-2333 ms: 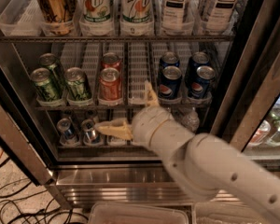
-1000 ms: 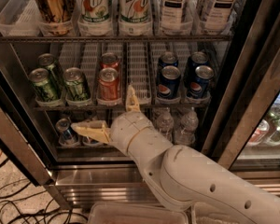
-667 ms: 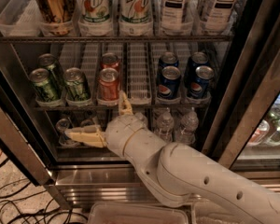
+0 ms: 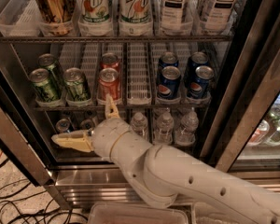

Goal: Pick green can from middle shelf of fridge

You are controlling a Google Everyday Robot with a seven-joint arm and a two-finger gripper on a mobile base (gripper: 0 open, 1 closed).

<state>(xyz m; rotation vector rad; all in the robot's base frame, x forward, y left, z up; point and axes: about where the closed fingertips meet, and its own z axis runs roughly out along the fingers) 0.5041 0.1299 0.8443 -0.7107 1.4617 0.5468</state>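
Observation:
The fridge (image 4: 23, 153) stands open before me. On its middle shelf (image 4: 144, 107) three green cans stand at the left: two in front (image 4: 45, 85) (image 4: 77, 84) and one behind (image 4: 50, 63). Red cans (image 4: 109, 83) stand next to them, and blue Pepsi cans (image 4: 168, 82) at the right. My gripper (image 4: 87, 124) is open wide, just below the middle shelf's front rail. One finger (image 4: 69, 141) points left below the green cans. The other finger (image 4: 111, 108) points up in front of the red can. It holds nothing.
Tall bottles (image 4: 94, 7) fill the top rack. Small water bottles (image 4: 164, 126) and can tops (image 4: 64, 125) sit on the lower rack behind my arm (image 4: 186, 181). A glass door frame (image 4: 252, 101) stands at the right. Cables (image 4: 9, 204) lie on the floor at the left.
My gripper has moved left along the front of the lower rack, from below the red can towards the green cans. It stays open. The cans have not moved.

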